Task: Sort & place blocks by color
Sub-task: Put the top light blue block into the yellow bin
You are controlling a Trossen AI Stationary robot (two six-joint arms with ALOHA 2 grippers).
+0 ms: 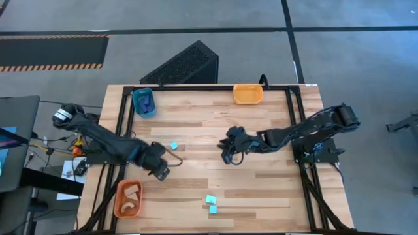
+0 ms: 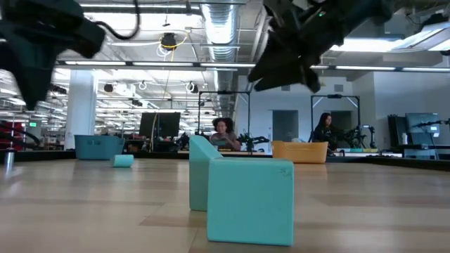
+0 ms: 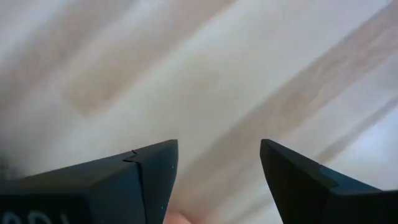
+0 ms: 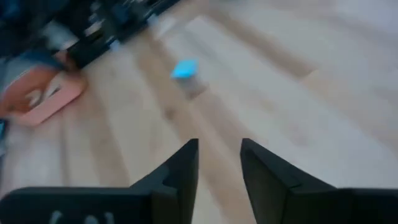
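Observation:
A light cyan cube (image 1: 174, 146) rests on the wooden table (image 1: 274, 189) left of centre. Another cyan cube and a cyan block with a slanted top stand close together near the front edge and fill the low view (image 2: 249, 200). Pale tan blocks (image 1: 132, 194) lie in the orange tray (image 1: 117, 207) at the near left. My left gripper (image 1: 161, 172) hangs open over bare wood between that tray and the lone cube, its fingers (image 3: 155, 168) with nothing between them. My right gripper (image 1: 227, 156) stands open above the table's middle, slanting down toward the lone cube (image 4: 185, 68).
A teal tray (image 1: 136, 108) with something dark blue in it stands at the far left. A yellow-orange tray (image 1: 248, 99) stands at the far edge. A black slotted box (image 1: 186, 65) lies beyond the table. People (image 2: 223, 133) sit in the room behind.

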